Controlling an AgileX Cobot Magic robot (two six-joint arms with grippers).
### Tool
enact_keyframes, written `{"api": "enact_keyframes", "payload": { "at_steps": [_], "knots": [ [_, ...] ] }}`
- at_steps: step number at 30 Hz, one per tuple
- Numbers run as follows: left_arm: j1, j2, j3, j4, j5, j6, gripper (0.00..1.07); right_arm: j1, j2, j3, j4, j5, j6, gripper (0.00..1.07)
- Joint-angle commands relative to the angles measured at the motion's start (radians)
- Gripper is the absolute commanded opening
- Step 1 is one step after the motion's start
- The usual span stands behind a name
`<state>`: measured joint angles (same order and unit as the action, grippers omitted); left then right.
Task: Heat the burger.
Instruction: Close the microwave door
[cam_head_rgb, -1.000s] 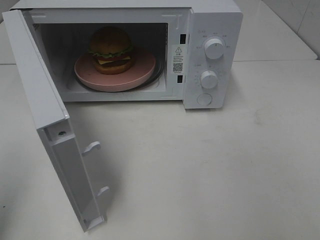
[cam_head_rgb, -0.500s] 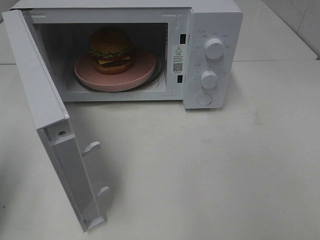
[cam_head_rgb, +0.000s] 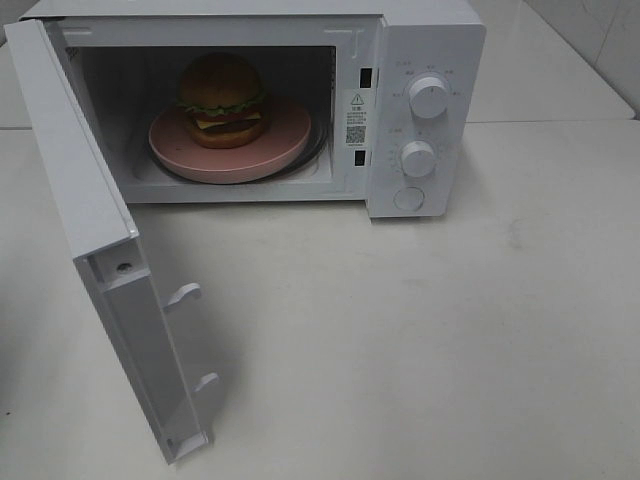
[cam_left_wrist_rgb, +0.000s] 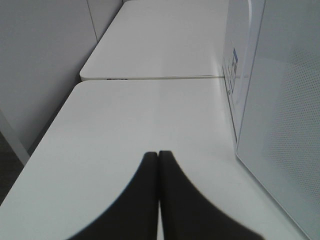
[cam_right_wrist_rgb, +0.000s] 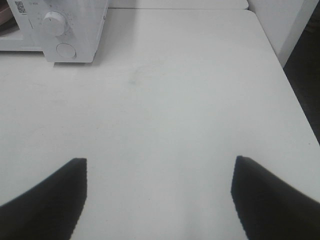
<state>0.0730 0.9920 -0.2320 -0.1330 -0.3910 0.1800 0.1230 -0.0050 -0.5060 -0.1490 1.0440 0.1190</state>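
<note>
Burger (cam_head_rgb: 222, 98) on the pink plate (cam_head_rgb: 285, 145) inside the open microwave (cam_head_rgb: 430, 40). Warning triangle and QR code on its sticker (cam_head_rgb: 355, 118), small print unreadable. Left fingers (cam_left_wrist_rgb: 145, 200) pressed together, empty; right fingers (cam_right_wrist_rgb: 50, 200) spread wide, empty.

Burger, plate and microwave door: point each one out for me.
burger (cam_head_rgb: 221, 80): exterior high view, on the top of the bun.
plate (cam_head_rgb: 245, 166): exterior high view, on the bare front rim.
door (cam_head_rgb: 145, 350): exterior high view, on the inner face of the open door.
</note>
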Motion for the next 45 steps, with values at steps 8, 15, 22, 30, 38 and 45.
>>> {"api": "enact_keyframes", "payload": {
  "at_steps": [8, 15, 22, 30, 38, 45],
  "knots": [
    [-0.002, 0.232, 0.004, 0.562, -0.355, -0.349, 0.0, -0.006, -0.027, -0.001, 0.003, -0.007, -0.01, 0.76],
    [-0.002, 0.406, 0.004, 0.694, -0.579, -0.384, 0.0, -0.006, -0.027, -0.001, 0.003, -0.007, -0.01, 0.76],
    [-0.1, 0.535, -0.009, 0.663, -0.652, -0.382, 0.0, -0.006, -0.027, -0.001, 0.003, -0.007, -0.01, 0.76],
    [-0.268, 0.594, -0.043, 0.456, -0.651, -0.312, 0.0, -0.006, -0.027, -0.001, 0.003, -0.007, -0.01, 0.76],
    [-0.404, 0.647, -0.131, 0.321, -0.638, -0.306, 0.0, -0.006, -0.027, -0.001, 0.003, -0.007, -0.01, 0.76],
    [-0.529, 0.693, -0.266, 0.133, -0.491, -0.235, 0.0, -0.006, -0.027, -0.001, 0.003, -0.007, -0.01, 0.76]
  ]
}}
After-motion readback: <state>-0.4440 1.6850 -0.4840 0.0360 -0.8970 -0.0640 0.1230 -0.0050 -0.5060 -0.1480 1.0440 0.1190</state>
